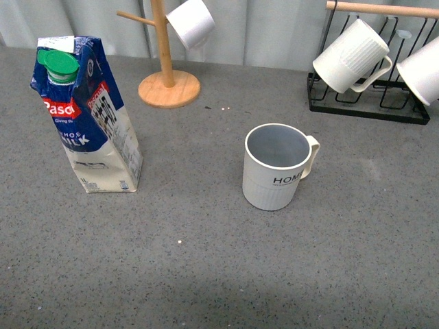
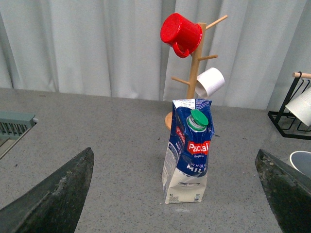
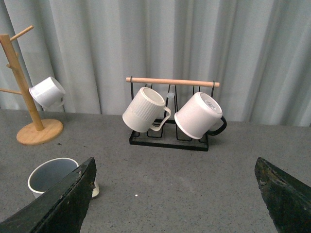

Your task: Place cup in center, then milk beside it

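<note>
The cup (image 1: 276,166), cream-white and ribbed with a grey inside and black "HOME" lettering, stands upright near the middle of the grey table, handle to the right. Its rim (image 3: 51,174) shows in the right wrist view beside one finger, and an edge of the cup (image 2: 302,163) shows in the left wrist view. The milk (image 1: 86,116), a blue-and-white carton with a green cap, stands at the left, well apart from the cup. My left gripper (image 2: 177,194) is open with the milk (image 2: 187,150) ahead between its fingers, not touching. My right gripper (image 3: 175,194) is open over bare table. Neither arm shows in the front view.
A wooden mug tree (image 1: 168,82) with a white cup (image 1: 191,22) stands at the back, with a red mug (image 2: 181,34) higher up. A black wire rack (image 1: 367,103) at the back right holds white mugs (image 1: 350,56). A grey tray edge (image 2: 14,126) lies far left.
</note>
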Motion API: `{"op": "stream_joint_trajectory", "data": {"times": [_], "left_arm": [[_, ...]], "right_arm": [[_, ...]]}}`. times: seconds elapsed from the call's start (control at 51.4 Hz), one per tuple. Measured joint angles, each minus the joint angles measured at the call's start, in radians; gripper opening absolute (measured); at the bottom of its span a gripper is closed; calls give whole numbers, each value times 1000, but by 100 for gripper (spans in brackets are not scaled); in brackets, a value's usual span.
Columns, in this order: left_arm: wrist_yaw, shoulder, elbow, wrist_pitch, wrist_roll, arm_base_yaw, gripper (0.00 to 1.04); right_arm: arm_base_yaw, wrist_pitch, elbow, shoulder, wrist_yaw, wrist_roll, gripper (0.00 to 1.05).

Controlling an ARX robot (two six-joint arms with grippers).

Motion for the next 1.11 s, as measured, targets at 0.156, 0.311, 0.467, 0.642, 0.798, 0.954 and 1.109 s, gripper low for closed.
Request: {"op": "stream_joint_trajectory", "data": {"times": [0.156,0.311,0.467,0.642,0.798,0.954,1.109], "left_arm": [[-18,5,2,-7,0,-5,98],[-123,122,31,-116,-16,-15,98],[-35,312,33,83,-51,64,98],[-36,725,43,433,-84,23,98],[-55,970,77,591,-97,-23,98],[-60,1126,120,676,-98,-77,98],[-38,1254,186,709,-88,-107,98]], "right_arm": [[0,0,0,0,0,0,95],[0,0,0,0,1,0,95],[0,0,0,-1,0,0,95],[0,0,0,-1,0,0,95],[0,0,0,-1,0,0,95],[0,0,0,-1,0,0,95],[0,0,0,-1,0,0,95]]}}
